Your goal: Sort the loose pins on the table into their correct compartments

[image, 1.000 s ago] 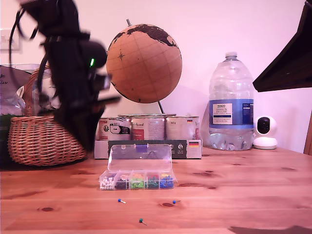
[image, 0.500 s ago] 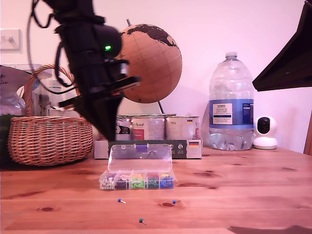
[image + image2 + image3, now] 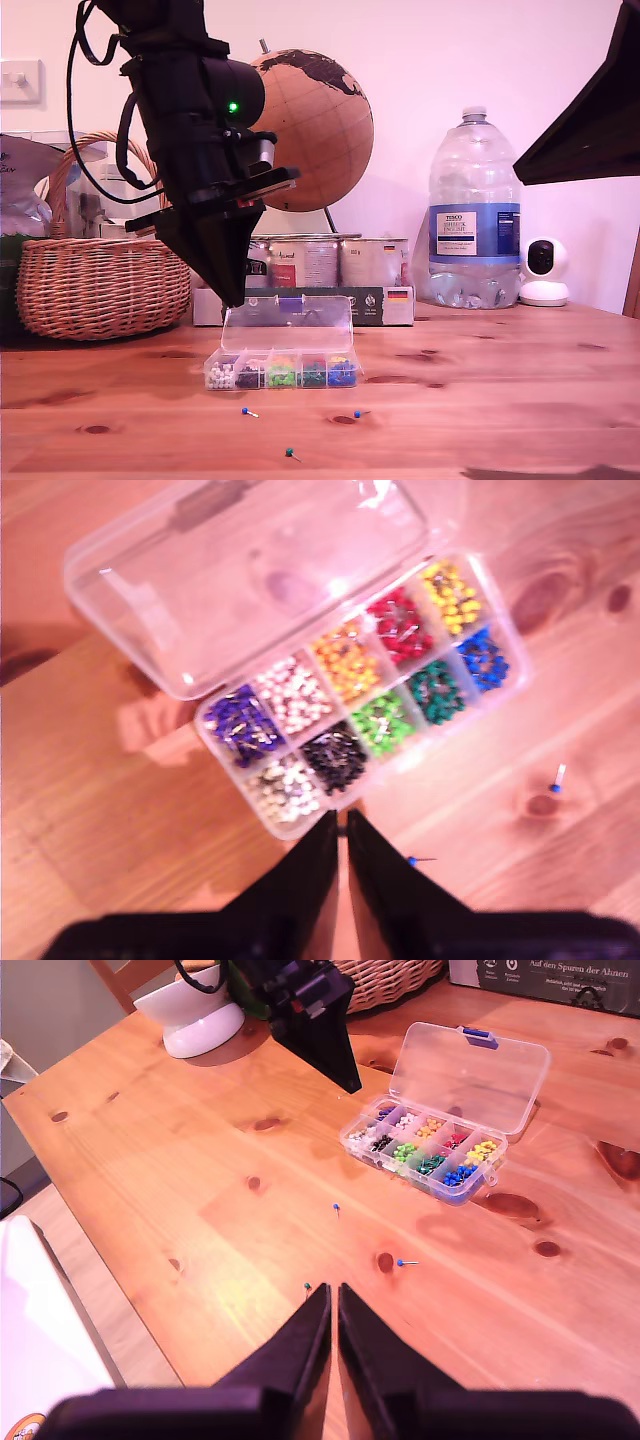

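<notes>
Holding sorted pin heaps, clear box [image 3: 300, 630] lid-open — loose pins [image 3: 249, 411] outside, on table [image 3: 520, 400]

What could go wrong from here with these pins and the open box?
My first gripper hovers beside the open pin box; a low sweep might knock it and spill the sorted heaps. The blue pin near its nearly shut jaws is tiny, so a pinch could flick it away. The green pin lies loose on the table and could roll away.

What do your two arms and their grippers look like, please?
Both are matte black. My first gripper tapers to a pointed wedge beneath a bulky housing with a green indicator light and looping black cables. My second gripper shows two narrow black tapering fingers.
</notes>
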`<state>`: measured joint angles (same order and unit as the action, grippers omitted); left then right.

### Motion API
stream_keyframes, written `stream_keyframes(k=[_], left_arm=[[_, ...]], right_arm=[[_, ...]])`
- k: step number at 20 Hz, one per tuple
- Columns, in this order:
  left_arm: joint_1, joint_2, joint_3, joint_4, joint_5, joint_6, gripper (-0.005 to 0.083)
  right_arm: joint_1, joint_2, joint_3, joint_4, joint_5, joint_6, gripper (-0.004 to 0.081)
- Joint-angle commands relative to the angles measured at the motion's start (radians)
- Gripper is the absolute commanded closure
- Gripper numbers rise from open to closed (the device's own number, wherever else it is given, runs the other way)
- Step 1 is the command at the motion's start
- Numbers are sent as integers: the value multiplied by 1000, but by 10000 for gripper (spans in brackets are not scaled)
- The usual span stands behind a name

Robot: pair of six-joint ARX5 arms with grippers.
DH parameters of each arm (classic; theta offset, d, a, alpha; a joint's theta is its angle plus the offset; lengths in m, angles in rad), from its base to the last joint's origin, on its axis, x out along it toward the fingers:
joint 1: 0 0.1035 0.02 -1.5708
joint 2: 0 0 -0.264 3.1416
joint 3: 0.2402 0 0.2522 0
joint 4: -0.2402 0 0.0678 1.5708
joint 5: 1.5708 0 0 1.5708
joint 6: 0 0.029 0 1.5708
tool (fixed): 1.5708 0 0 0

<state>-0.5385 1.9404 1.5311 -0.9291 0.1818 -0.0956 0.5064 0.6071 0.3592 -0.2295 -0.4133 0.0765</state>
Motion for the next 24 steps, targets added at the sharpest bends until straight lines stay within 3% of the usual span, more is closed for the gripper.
stream_keyframes(k=[1,24], left_arm=[[0,31,-39,18,0,-2,795],[18,81,-71,71,-13,17,795]], right_arm=[[5,4,16,7,-7,-6,780],[5,5,16,-15,-6,-6,780]])
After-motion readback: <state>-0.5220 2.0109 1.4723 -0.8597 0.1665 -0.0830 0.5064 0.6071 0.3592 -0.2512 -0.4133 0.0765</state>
